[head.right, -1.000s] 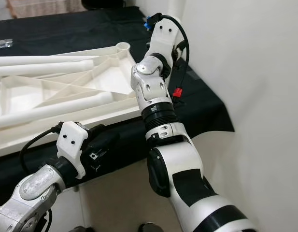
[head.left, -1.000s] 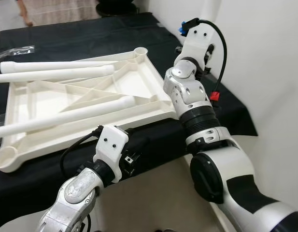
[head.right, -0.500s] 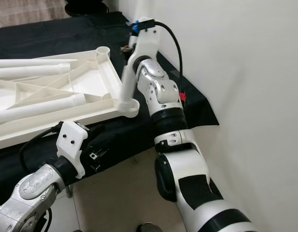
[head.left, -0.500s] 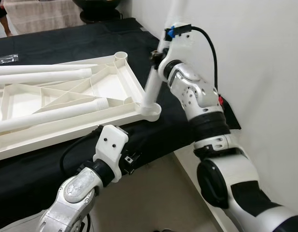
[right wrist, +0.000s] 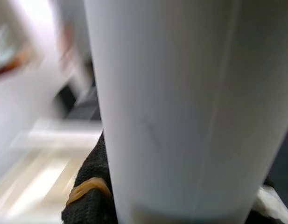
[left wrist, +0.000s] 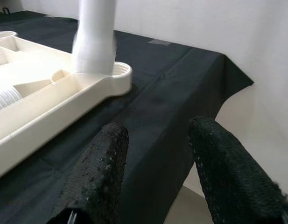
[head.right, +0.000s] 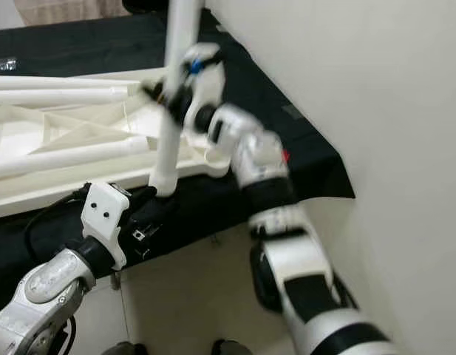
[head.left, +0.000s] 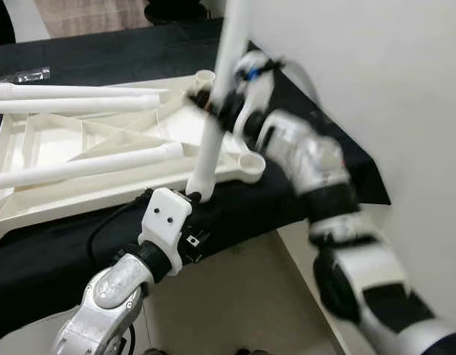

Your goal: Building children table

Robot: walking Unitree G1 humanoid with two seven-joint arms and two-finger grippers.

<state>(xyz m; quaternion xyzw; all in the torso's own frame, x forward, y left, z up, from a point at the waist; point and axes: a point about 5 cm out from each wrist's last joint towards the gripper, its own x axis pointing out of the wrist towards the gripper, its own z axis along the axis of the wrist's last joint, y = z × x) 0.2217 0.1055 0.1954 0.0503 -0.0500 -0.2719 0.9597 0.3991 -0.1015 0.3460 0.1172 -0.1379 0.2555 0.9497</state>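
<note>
My right tool [head.left: 213,103] was clamped around a white table leg [head.left: 213,111], which stood nearly upright, tilted slightly, with its lower end above the near edge of the upturned white tabletop [head.left: 58,148], short of the corner socket [head.left: 251,164]. The arm was blurred. In the right wrist view the leg [right wrist: 190,107] sat tight against the black finger pad [right wrist: 90,196]. My left tool [left wrist: 153,172] was open, its two black fingers [left wrist: 99,177] spread and gripping nothing, hovering low over the black cloth [left wrist: 172,98] at the near edge of the table. From there I saw the leg [left wrist: 94,37] beside that socket [left wrist: 118,77]. Three more legs [head.left: 80,166] lay loose across the tabletop's ribbed underside.
</note>
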